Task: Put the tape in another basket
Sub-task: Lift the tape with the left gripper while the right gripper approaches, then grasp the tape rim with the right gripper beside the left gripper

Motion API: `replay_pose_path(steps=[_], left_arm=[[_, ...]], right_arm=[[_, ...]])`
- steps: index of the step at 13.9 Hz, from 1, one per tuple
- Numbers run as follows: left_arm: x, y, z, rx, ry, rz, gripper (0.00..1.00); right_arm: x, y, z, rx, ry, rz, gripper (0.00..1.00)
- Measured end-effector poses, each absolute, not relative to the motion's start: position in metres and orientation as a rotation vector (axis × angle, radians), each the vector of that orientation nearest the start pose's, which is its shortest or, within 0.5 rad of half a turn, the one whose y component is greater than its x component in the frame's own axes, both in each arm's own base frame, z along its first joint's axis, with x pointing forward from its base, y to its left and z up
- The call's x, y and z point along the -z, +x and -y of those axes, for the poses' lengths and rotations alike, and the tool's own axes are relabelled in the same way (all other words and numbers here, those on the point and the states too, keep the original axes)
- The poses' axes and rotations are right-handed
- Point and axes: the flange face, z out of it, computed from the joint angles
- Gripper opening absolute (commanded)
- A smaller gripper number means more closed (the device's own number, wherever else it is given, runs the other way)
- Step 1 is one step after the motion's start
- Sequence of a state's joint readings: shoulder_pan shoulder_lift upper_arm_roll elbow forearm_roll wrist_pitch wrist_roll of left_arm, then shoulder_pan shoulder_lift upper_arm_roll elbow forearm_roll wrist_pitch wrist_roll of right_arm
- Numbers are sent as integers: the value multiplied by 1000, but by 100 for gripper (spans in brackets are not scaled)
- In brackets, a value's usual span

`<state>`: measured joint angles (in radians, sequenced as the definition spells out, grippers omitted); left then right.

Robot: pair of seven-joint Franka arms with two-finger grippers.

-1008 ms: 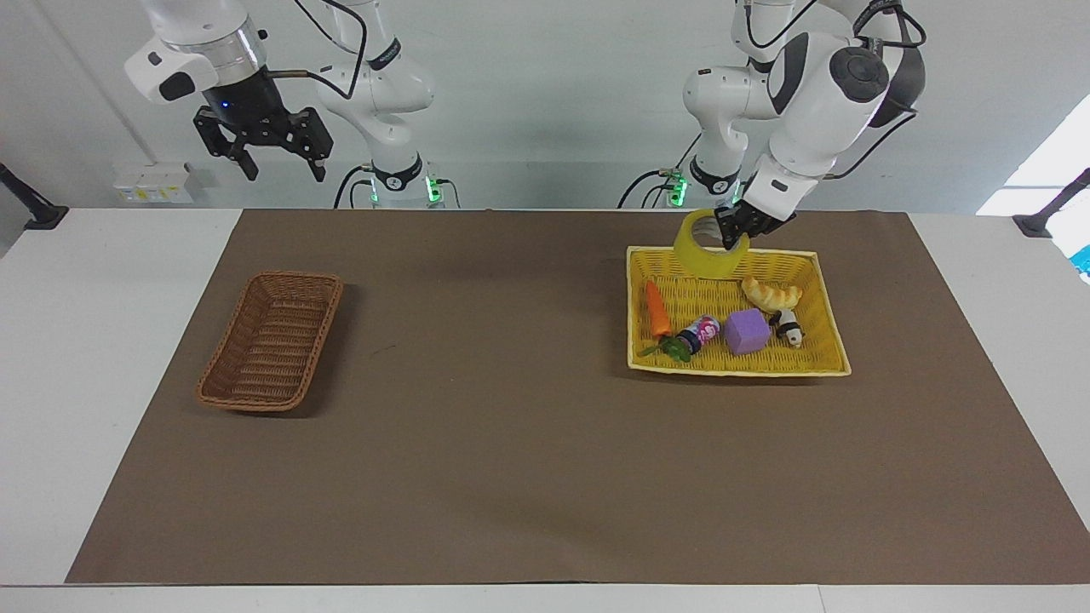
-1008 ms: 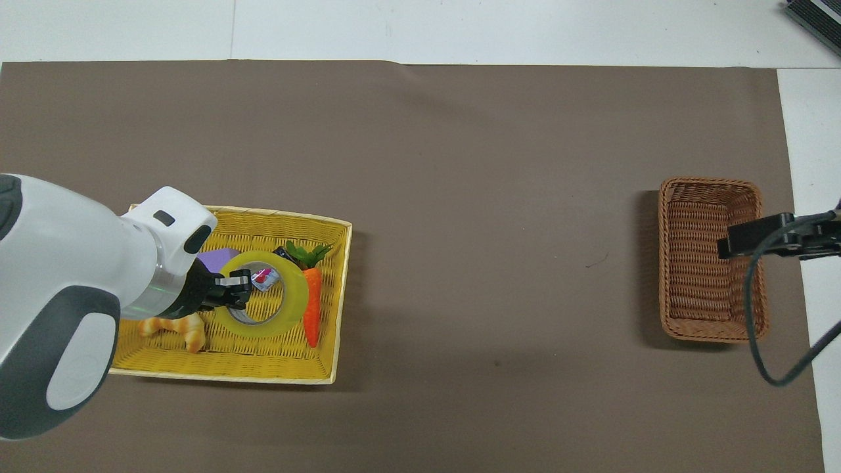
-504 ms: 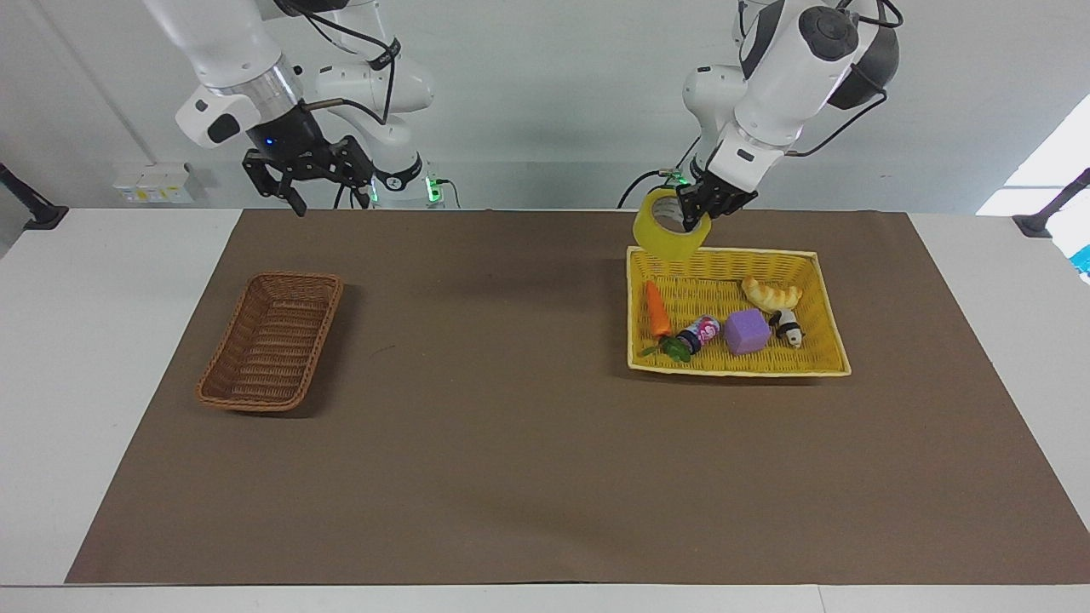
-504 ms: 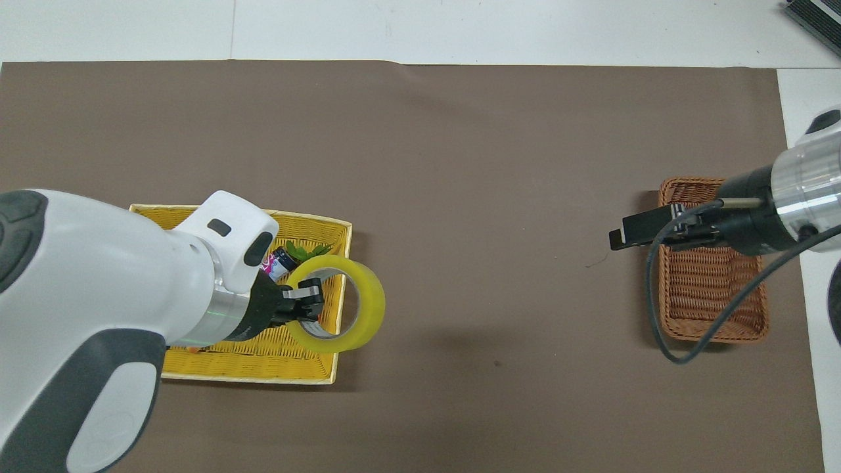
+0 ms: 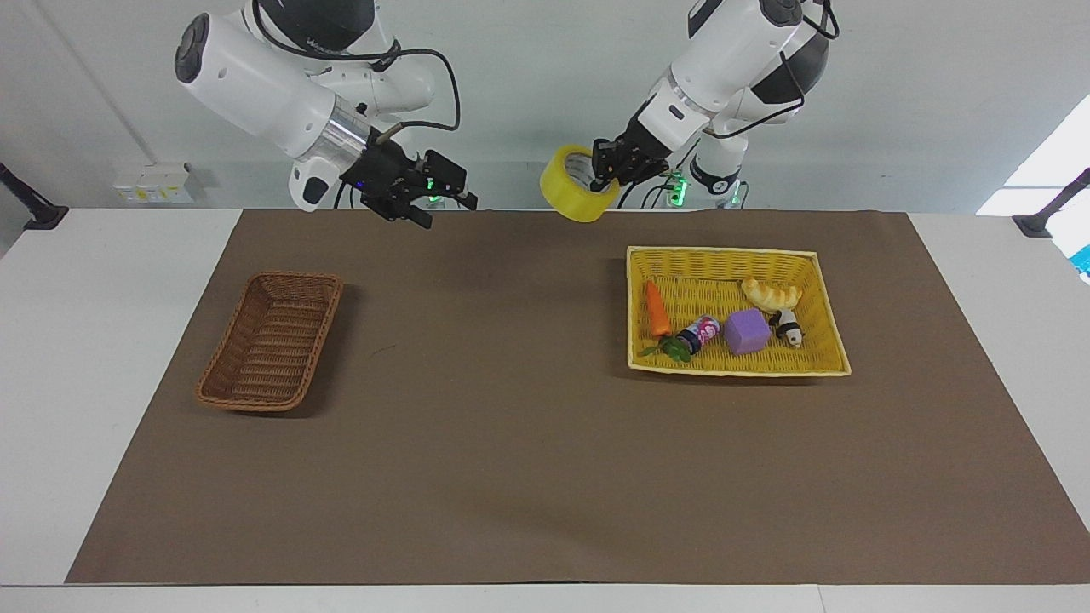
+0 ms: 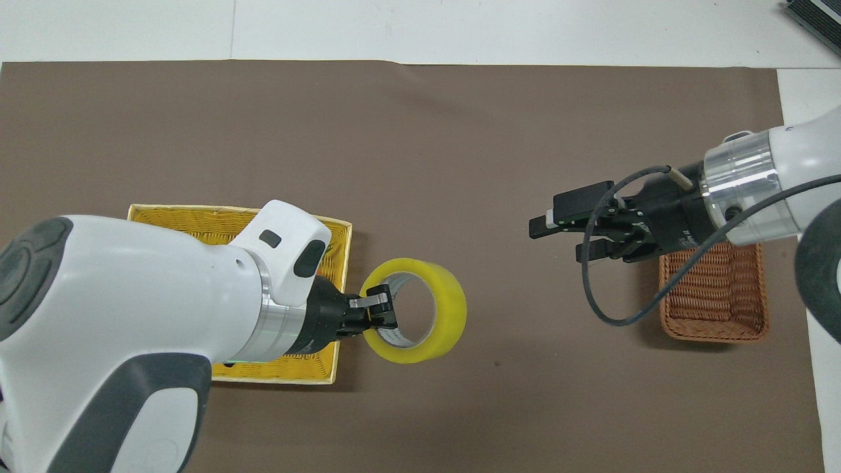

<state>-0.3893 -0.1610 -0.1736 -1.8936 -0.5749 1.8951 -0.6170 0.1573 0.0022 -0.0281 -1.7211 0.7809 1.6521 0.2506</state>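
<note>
The tape (image 5: 576, 189) (image 6: 452, 307), a yellow roll with a white core, hangs in the air over the brown mat, just off the yellow basket's edge toward the middle of the table. My left gripper (image 5: 605, 174) (image 6: 379, 309) is shut on the roll's wall, one finger inside the ring. The dark-brown wicker basket (image 5: 271, 340) (image 6: 715, 297) sits with nothing in it at the right arm's end. My right gripper (image 5: 443, 209) (image 6: 556, 241) is open and holds nothing, raised over the mat between the wicker basket and the tape, pointing at the tape.
The yellow basket (image 5: 732, 253) (image 6: 197, 213) at the left arm's end holds a carrot (image 5: 656, 308), a small bottle (image 5: 700, 331), a purple cube (image 5: 747, 331), a croissant (image 5: 771, 294) and a panda figure (image 5: 789, 328). A brown mat (image 5: 511, 443) covers the table.
My left gripper lifted the tape out of the yellow basket and carried it toward the table's middle. My right arm swung from over the wicker basket toward the tape, still open.
</note>
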Motion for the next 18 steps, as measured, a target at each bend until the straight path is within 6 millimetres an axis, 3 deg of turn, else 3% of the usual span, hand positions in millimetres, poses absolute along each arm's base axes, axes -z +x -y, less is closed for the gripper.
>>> replay_pose_path(steps=[6, 11, 18], left_arm=[[-587, 402, 371, 234, 2545, -165, 0], [-599, 410, 376, 167, 2469, -201, 0], [-591, 421, 390, 135, 2447, -234, 0]], right_arm=[[-571, 542, -165, -336, -2123, -309, 100], [-570, 522, -168, -331, -2062, -249, 100], [-571, 511, -168, -348, -2043, -205, 100]])
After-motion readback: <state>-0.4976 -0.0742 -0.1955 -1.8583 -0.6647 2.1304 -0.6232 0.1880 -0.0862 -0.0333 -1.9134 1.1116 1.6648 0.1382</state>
